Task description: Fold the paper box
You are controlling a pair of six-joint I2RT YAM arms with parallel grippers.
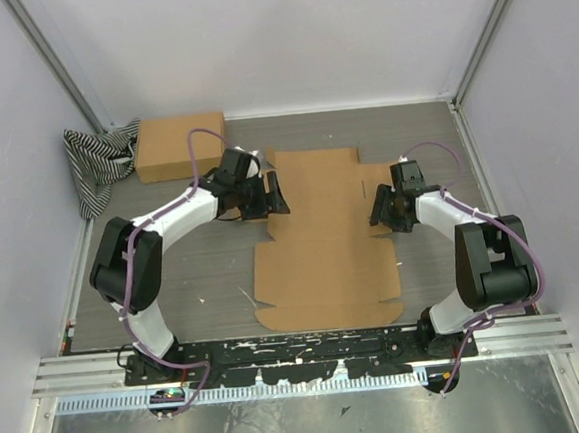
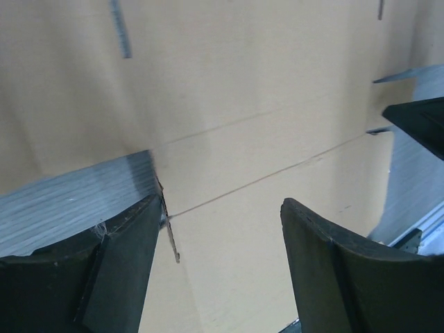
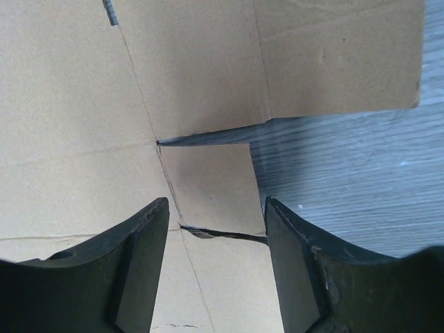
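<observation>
The paper box (image 1: 322, 244) lies flat and unfolded in the middle of the bench (image 1: 204, 273), as one brown sheet with printed creases and cut flaps. Its long side runs from the near edge toward the far edge.

The left end effector (image 1: 271, 194) is at the left edge of the sheet, in the far half, with its fingers pointing toward the cardboard. In the left wrist view its jaws stand wide apart. One finger (image 2: 118, 270) is over the border where the grey bench meets the cardboard, and the other finger (image 2: 333, 270) is over the sheet. Nothing is gripped between them.

The right end effector (image 1: 379, 209) is at the right edge of the sheet, across from the left one. In the right wrist view its jaws are also apart, and a small side flap (image 3: 211, 184) shows in the gap between them. The fingers (image 3: 132, 270) do not press on it, so this end effector holds nothing.

In the far left corner of the bench there is a closed cardboard box (image 1: 179, 145), and a striped cloth (image 1: 93, 167) lies just beside it.
</observation>
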